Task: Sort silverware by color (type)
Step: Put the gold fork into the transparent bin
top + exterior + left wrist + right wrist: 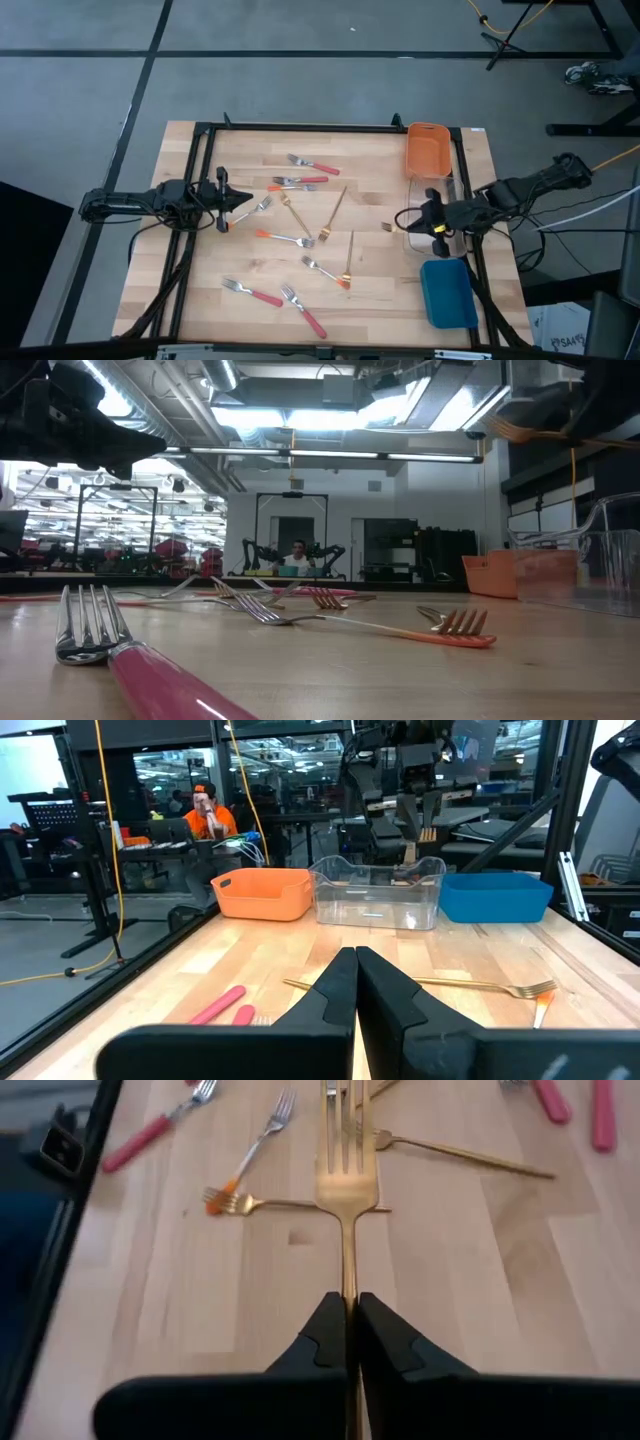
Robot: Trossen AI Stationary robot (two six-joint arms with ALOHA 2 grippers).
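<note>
High view: right gripper (412, 220) is hovering beside the clear bin (447, 236); left gripper (240, 200) is waiting at the table's left. About ten forks (300, 240) are lying mid-table; three bins.

Right wrist view: fingers (322, 1342) are pinching a gold fork (345, 1185) by its thin handle; it may be swinging or slipping short of the bin.

Left wrist view: left fingers (335, 995) are pressed together, empty.

Two matte black jointed arms trailing dark cables, each ending in tapered black fingers (320, 1342)
</note>
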